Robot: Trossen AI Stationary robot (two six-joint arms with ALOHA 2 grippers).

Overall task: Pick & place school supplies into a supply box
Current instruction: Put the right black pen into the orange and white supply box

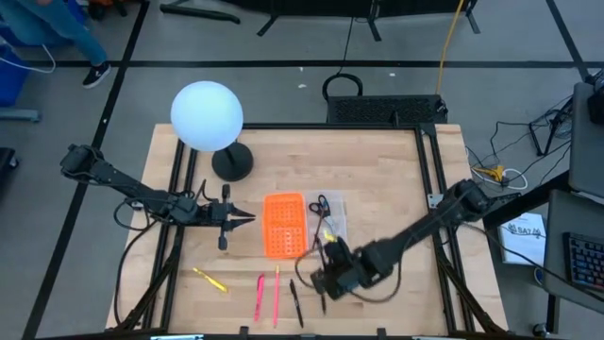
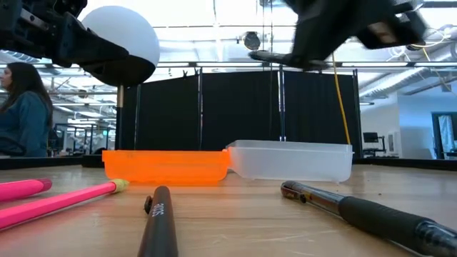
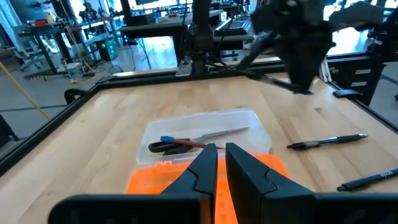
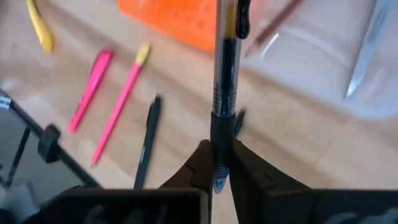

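Note:
The supply box lies open on the table. Its orange perforated half (image 1: pixel 282 225) sits left of the clear half (image 1: pixel 337 220), which holds black-handled scissors (image 3: pixel 177 144). My right gripper (image 1: pixel 327 253) hovers just near of the clear half, shut on a clear-barrelled pen (image 4: pixel 224 62). My left gripper (image 3: pixel 221 167) is shut and empty, hovering left of the orange half (image 3: pixel 146 182). On the table's near part lie a yellow pen (image 1: pixel 209 280), two pink pens (image 1: pixel 267 296) and two black pens (image 1: pixel 296 304), each flat on its side. My right gripper pinches the pen between its two fingers (image 4: pixel 200 168) at its black grip part (image 4: pixel 222 127), near the writing tip. The pen runs across the fingers and sticks out to one side of them. It is lifted clear of the table, about level in the low view (image 2: pixel 285 57).
A white globe lamp (image 1: pixel 207 116) on a black base (image 1: pixel 232 162) stands at the far left of the table. Black frame rails run along the table's left, right and far sides. A person (image 2: pixel 20 107) stands in the room beyond the table.

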